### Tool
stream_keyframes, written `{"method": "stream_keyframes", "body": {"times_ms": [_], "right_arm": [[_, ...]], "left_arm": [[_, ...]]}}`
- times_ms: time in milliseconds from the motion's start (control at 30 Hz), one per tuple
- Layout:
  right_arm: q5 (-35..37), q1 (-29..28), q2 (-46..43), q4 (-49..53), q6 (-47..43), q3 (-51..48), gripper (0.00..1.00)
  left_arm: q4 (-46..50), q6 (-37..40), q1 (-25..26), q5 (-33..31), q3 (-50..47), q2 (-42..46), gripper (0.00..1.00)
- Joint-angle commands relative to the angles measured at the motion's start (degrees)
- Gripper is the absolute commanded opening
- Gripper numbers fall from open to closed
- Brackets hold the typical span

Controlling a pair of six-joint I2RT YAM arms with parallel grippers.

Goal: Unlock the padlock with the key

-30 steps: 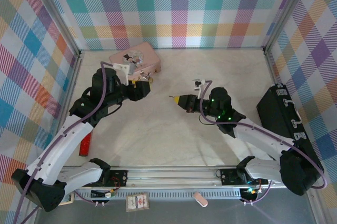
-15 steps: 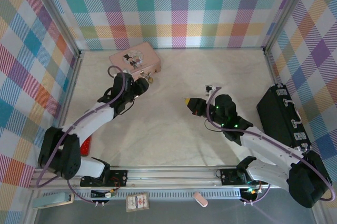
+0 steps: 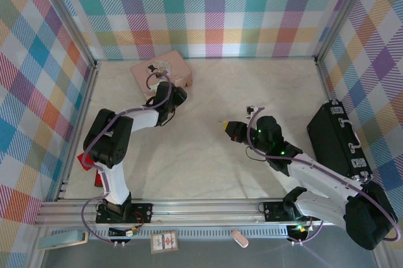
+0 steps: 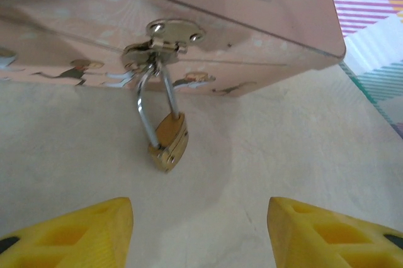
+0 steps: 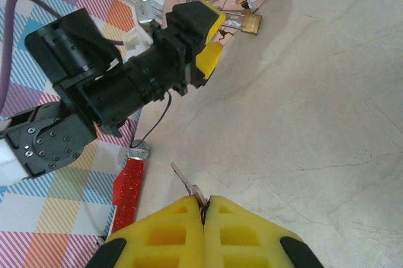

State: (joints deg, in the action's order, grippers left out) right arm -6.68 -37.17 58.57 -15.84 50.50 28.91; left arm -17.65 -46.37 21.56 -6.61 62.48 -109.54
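Top view: a pale cream table (image 3: 208,173), faintly mottled, is boxed in by walls (image 3: 214,10) of pastel plaid, with an aluminium rail (image 3: 201,208) along the near edge. A pink box (image 3: 162,68) sits far left by the back wall. A black case (image 3: 334,136) lies against the right wall. The left gripper (image 3: 173,97) is at the box's near side, and the right gripper (image 3: 228,128) is mid-table, well apart from the box.

Left wrist view: the padlock (image 4: 169,145) hangs by its silver shackle from the box's latch (image 4: 165,32), its brass body resting on the bare table. The left gripper's yellow fingers (image 4: 82,233) stand wide apart, with nothing between them, just short of the padlock.

Right wrist view: the right gripper's fingers are pressed together on the key (image 5: 187,183), whose blade points toward the left arm. A red glittery microphone (image 5: 128,186) lies on the table by the plaid wall.
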Motion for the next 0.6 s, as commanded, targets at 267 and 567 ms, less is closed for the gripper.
{"method": "stream_keyframes", "body": {"times_ms": [267, 567], "right_arm": [[-2.02, 0.34, 3.46, -1.91, 1.15, 2.01, 0.0], [-2.02, 0.43, 5.76, -2.27, 2.01, 2.72, 0.0]], "left_arm": [[-4.16, -6.06, -1.48, -3.58, 7.37, -10.29, 0.53], [-4.32, -9.62, -3.02, -1.64, 11.97, -16.54, 0.37]]}}
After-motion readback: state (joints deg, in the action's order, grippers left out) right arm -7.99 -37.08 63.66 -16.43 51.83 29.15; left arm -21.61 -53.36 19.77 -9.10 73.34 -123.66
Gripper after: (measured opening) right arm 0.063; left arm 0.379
